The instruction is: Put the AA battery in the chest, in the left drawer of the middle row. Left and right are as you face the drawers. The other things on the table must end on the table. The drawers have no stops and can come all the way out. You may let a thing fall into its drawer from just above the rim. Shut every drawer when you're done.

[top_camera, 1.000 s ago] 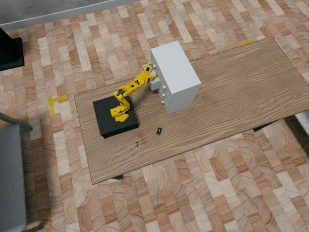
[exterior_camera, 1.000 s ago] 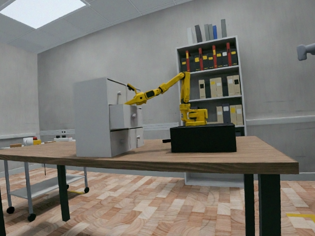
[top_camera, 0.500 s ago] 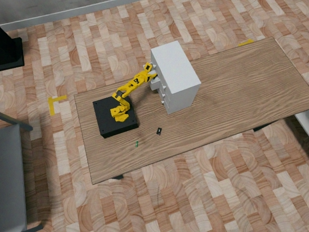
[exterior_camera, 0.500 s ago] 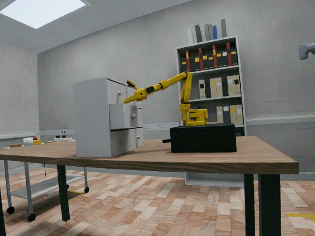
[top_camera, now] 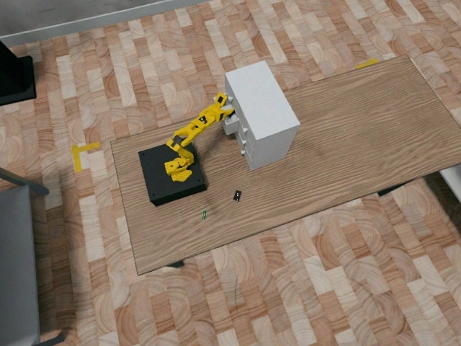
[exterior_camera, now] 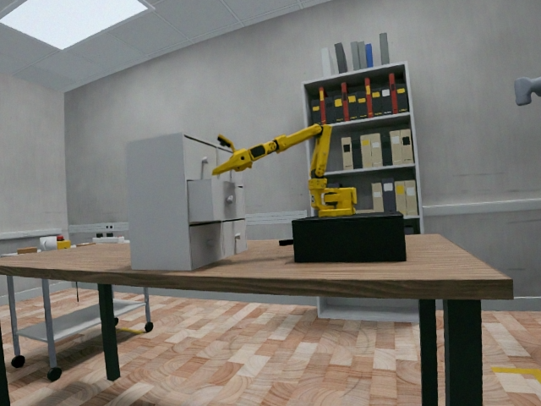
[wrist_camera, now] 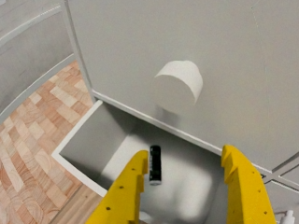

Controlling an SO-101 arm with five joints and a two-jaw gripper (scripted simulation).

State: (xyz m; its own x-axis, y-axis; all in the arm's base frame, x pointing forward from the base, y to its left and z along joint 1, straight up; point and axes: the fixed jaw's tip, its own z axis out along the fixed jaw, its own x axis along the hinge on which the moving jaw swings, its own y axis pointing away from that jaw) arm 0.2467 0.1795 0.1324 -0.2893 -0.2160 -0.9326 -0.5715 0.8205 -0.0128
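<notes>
Inside the pulled-out left drawer of the middle row (top_camera: 230,127) (exterior_camera: 201,200) (wrist_camera: 79,174), one AA battery (wrist_camera: 155,165) is seen lying on the floor of the compartment. The pincer (top_camera: 227,105) (exterior_camera: 216,152) (wrist_camera: 183,161) is found parted above it, with nothing gripped. The placing is judged complete; closing is judged to be still to come. For the next move, the fingers should be lifted clear of the rim and brought round before the drawer front, which should then be pushed in squarely. Counted: one chest (top_camera: 262,100) (exterior_camera: 159,200) (wrist_camera: 224,61), one drawer standing out, one green cylindrical item (top_camera: 204,215) and one small black item (top_camera: 237,195), both on the bench (top_camera: 335,112) (exterior_camera: 244,279) (wrist_camera: 75,207).
</notes>
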